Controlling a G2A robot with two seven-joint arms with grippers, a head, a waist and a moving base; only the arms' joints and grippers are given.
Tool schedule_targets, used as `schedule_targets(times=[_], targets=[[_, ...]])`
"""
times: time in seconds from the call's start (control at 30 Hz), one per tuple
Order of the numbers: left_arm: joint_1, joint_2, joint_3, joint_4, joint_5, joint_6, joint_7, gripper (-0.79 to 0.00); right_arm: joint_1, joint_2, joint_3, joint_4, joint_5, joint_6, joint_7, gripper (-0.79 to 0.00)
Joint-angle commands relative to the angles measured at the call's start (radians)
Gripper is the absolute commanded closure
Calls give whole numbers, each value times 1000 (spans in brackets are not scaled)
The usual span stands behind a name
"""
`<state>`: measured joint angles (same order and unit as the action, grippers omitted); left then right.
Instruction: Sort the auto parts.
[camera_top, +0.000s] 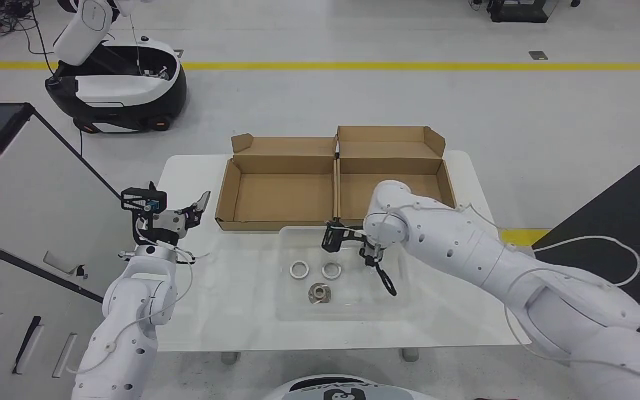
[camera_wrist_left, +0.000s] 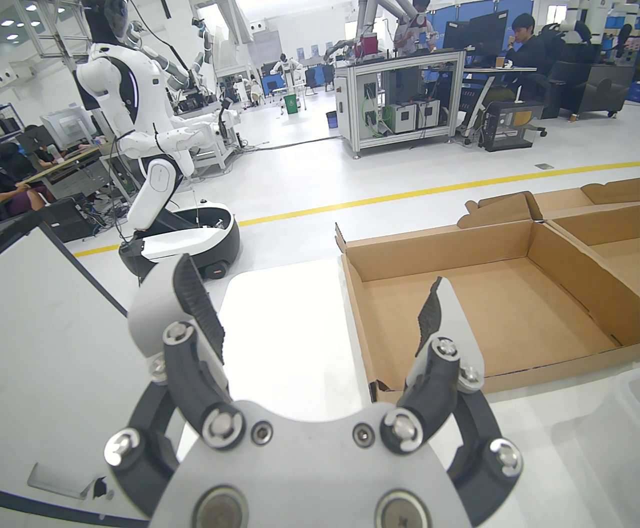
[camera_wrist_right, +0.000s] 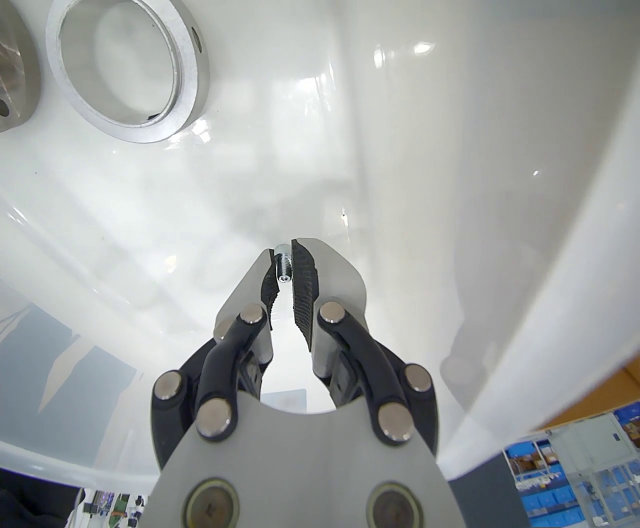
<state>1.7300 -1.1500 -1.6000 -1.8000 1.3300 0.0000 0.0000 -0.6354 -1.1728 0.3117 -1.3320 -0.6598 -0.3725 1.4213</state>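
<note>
My right gripper is closed on a small threaded bolt, which is pinched between the ribbed pads close to their tips. I cannot tell whether the bolt touches the floor of the clear bin. The gripper sits low inside that bin, near one of its walls.

A metal ring lies flat on the bin floor, apart from the bolt. A heavier machined part lies just beside the ring. In the top view I read two rings side by side in the bin, with the hub-shaped part nearer the robot.

Two open cardboard boxes stand side by side, touching, along the far edge of the bin.

My left gripper is wide open with nothing between its fingers. It hangs over the white table beside the left box, well apart from the bin.
</note>
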Motion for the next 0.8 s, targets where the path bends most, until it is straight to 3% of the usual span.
schedule_targets(times=[0.0,0.23,0.57,0.77], targets=[[0,0,0,0,0,0,0,-785,5,-1,6,-6,5,0,12,0],[0,0,0,0,0,0,0,-785,36,21,64,-91,96,13,39,0],[0,0,0,0,0,0,0,-785,118,113,128,-298,399,-13,13,0],[0,0,0,0,0,0,0,-785,163,166,118,-293,518,-67,-40,0]])
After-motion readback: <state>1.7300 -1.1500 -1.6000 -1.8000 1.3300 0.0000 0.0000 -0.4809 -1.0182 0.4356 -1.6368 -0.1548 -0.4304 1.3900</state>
